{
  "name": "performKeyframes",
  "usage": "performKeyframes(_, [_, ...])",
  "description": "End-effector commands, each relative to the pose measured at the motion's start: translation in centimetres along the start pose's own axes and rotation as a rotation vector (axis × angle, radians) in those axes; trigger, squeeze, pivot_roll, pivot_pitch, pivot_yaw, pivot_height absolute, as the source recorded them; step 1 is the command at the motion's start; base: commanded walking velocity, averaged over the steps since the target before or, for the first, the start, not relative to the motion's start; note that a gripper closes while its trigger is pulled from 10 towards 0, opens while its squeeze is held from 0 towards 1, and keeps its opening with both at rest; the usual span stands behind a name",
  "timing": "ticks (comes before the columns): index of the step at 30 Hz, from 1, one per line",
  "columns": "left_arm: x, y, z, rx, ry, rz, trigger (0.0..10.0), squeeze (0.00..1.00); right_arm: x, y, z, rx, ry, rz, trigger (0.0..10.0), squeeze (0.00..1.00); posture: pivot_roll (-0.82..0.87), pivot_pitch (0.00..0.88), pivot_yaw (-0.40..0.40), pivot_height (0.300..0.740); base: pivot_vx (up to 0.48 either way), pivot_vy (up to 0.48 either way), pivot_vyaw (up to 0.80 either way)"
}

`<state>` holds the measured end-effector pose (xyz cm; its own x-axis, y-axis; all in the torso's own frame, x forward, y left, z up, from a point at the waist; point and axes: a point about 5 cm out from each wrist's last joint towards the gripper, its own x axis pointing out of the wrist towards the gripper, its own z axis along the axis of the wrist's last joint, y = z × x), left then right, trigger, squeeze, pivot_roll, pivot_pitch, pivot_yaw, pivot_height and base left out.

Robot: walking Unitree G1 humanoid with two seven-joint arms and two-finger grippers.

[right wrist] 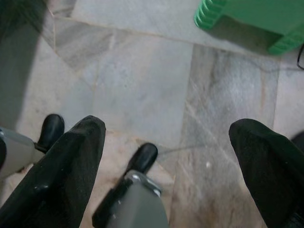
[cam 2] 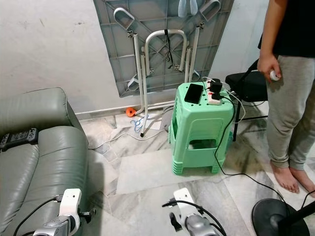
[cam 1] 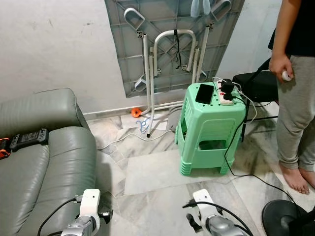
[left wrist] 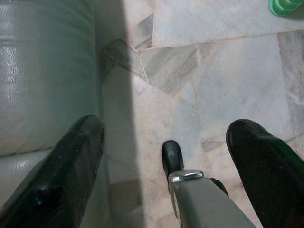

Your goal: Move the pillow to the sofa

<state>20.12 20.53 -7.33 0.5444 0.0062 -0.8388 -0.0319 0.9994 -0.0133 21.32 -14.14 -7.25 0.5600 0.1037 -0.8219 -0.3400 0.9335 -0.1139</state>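
Facing grey sofa (cam 1: 44,147), green stool (cam 1: 209,132)

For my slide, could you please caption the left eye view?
Green stool on marble floor beside grey sofa.

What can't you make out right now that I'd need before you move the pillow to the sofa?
- Sofa: its left and front parts are cut off by the head views' edges.
- Person: cut off above the waist by the top edge; the small white object in the hand is too small to identify.
- Left gripper and right gripper: fingers spread, holding nothing; their bases run past the wrist views' lower edges.
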Motion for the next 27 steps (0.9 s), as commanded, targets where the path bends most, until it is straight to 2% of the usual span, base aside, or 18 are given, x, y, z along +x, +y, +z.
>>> performKeyframes(1, [-0.1,0.56,-0.12,0.011,0.006,0.011,10.0,0.0,-0.01,-0.07,-0.12,-0.001,0.009,-0.005,10.0,0.0,0.02,0.0,0.042,0.74,0.349,0.0,0.0])
performKeyframes(5, [-0.1,0.56,-0.11,0.012,0.006,0.011,10.0,0.0,-0.13,-0.56,-0.69,0.001,0.017,-0.01,10.0,0.0,0.02,0.0,0.042,0.74,0.352,0.0,0.0])
performKeyframes(27, [-0.09,0.61,-0.02,0.016,0.009,0.011,10.0,0.0,-0.12,-0.53,-0.66,-0.012,0.017,-0.006,10.0,0.0,0.02,0.0,0.049,0.74,0.369,0.0,0.0])
